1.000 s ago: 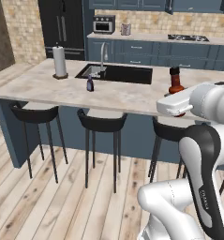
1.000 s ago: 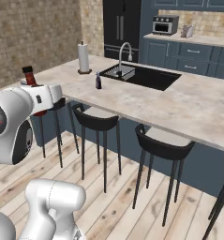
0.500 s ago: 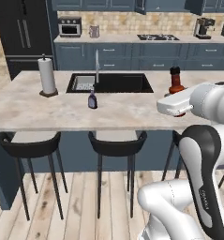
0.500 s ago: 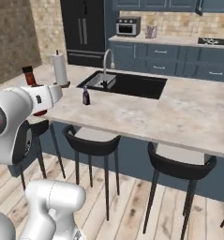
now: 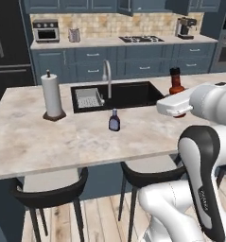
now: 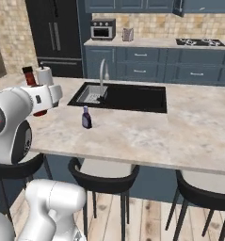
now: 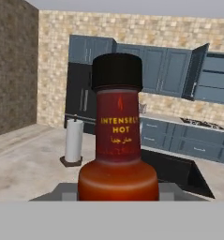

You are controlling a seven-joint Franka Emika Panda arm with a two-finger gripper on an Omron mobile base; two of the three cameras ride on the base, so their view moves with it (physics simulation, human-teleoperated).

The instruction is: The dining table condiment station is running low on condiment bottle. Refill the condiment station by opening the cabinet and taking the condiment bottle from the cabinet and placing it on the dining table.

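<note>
The condiment bottle (image 7: 118, 140), red-brown with a red "hot" label and a black cap, stands upright right in front of the hand camera. My gripper (image 5: 179, 111) is shut on its lower body, and the neck and cap of the bottle (image 5: 176, 81) rise above the hand. From the other side the bottle (image 6: 29, 76) shows above the gripper (image 6: 39, 111). The bottle hangs over the near edge of the dining table (image 5: 86, 142), whose beige marbled top (image 6: 180, 132) spreads ahead. Far back, the cabinet (image 7: 197, 70) stands with one door swung open.
A squat dark bottle with a pale cap (image 5: 114, 120) stands on the table before the black sink (image 5: 119, 94). A paper towel roll (image 5: 53, 96) stands to the left. Black stools (image 5: 48, 189) line the near side. The hob counter (image 5: 143, 40) runs along the back wall.
The base has driven and turned, so the whole scene has shifted and the island now lies closer and more square-on. The bottle has stayed in the shut gripper.
</note>
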